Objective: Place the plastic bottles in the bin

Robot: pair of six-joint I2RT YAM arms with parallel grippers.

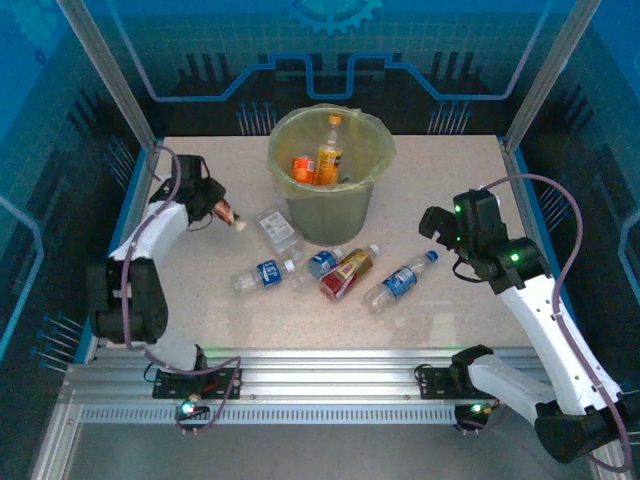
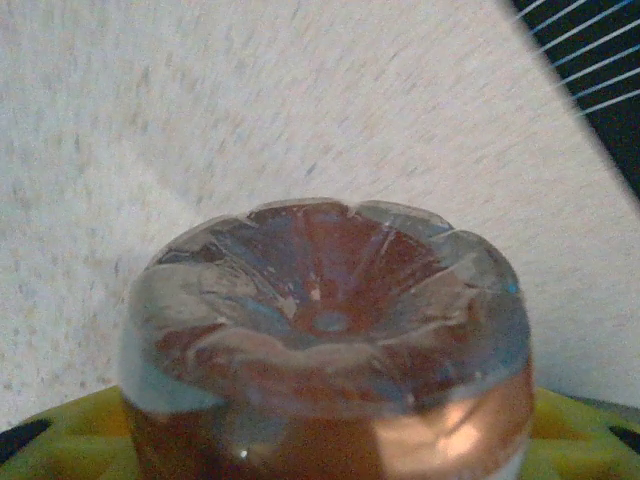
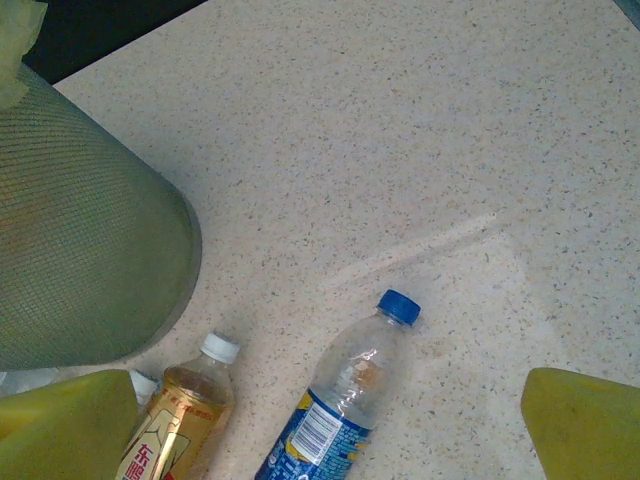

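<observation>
Closest to the left wrist camera sits the petalled base of a brown-tinted bottle (image 2: 325, 320). The left gripper (image 1: 222, 211) is clamped on it at the left side of the desk (image 1: 450, 315), with its pale cap end pointing toward the bin (image 1: 340, 215) but well apart from it. The bottle is clear of the surface.

The right gripper (image 1: 437, 222) hangs at the right side with its jaws wide apart and nothing between them. It looks down on a blue-capped water bottle (image 3: 345, 400) and a white-capped tea bottle (image 3: 185, 400) beside it.

Inside the bin, two bottles show (more could be hidden lower down): an orange bottle (image 1: 329, 155) standing upright and a red-labelled bottle (image 1: 303, 168) leaning next to it.

Five bottles lie on the desk in front of the bin. These are the two already named, a small blue-labelled bottle (image 1: 322, 262), a longer blue-labelled bottle (image 1: 265, 273) and a flattened clear bottle (image 1: 277, 226) just beside the bin's foot.

By this count the job looks under halfway done. One bottle is in hand and needs carrying over the rim, and five have not yet been picked up.
</observation>
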